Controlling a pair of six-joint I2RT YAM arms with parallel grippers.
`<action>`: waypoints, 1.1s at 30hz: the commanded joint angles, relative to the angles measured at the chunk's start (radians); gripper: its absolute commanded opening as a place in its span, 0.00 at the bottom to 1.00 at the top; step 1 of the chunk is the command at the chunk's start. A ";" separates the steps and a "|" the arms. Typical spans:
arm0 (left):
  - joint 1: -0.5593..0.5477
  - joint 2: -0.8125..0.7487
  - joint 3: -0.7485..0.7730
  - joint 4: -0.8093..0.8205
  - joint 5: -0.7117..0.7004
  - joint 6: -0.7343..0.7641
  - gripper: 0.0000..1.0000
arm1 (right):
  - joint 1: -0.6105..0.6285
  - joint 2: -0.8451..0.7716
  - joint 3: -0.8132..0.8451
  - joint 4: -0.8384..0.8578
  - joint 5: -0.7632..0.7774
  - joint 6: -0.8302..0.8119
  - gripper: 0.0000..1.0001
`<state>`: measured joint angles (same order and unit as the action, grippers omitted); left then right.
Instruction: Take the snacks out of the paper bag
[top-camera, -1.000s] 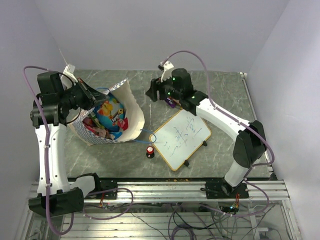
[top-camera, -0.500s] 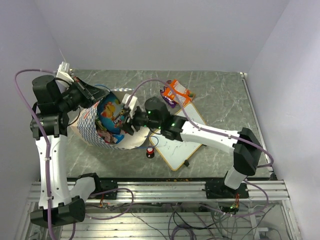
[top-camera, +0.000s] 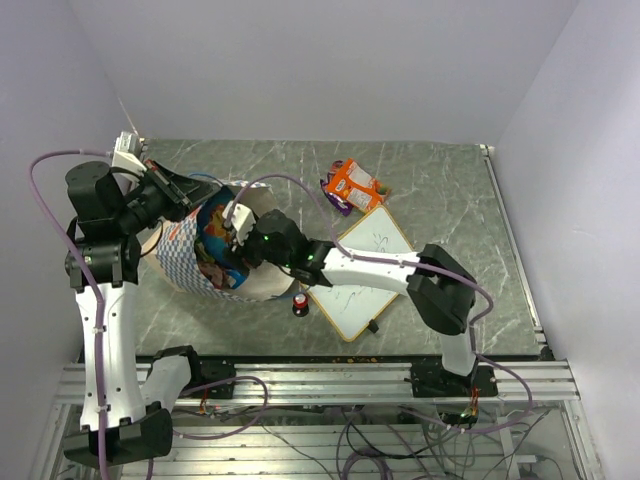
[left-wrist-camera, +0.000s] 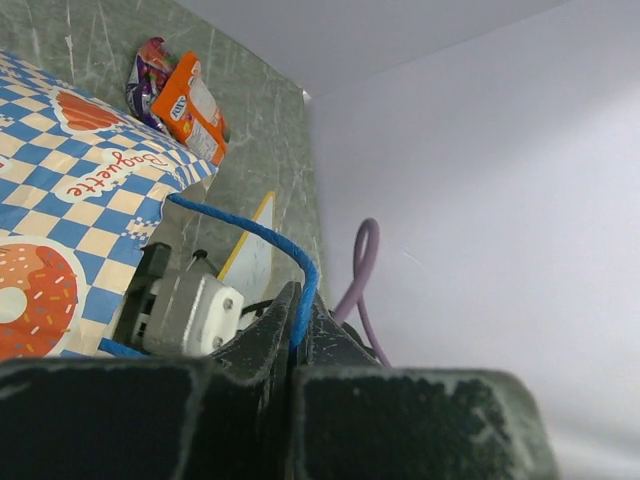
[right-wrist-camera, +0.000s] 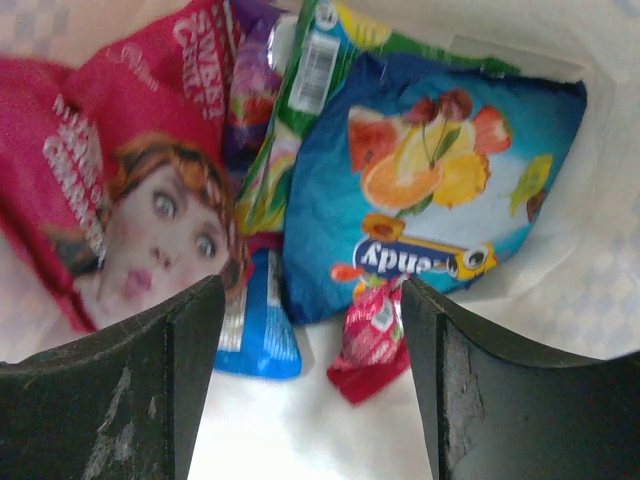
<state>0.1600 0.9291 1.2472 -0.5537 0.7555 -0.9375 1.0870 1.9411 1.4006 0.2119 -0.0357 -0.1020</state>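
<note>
left gripper: clamped on blue cord handle of paper bag | right gripper: fingers apart, inside bag over snacks | two packets: on table beside whiteboard

Right gripper: gone from table's far side, now reached into mouth of paper bag, jaws apart over blue fruit packet and red-pink packet. Orange packet and purple packet: now lying on table beyond whiteboard. Paper bag: tipped further toward right arm.
</note>
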 joint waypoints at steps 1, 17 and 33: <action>-0.008 -0.013 0.038 -0.007 0.043 -0.019 0.07 | 0.003 0.073 0.092 0.171 0.058 0.081 0.72; -0.008 0.043 0.148 -0.218 0.059 0.115 0.07 | 0.035 0.403 0.390 0.250 0.382 0.246 0.75; -0.008 0.037 0.143 -0.244 0.042 0.121 0.07 | 0.030 0.468 0.495 0.146 0.438 0.197 0.13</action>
<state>0.1600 0.9840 1.3548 -0.7906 0.7528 -0.8196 1.1328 2.4203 1.8904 0.3836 0.4080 0.1143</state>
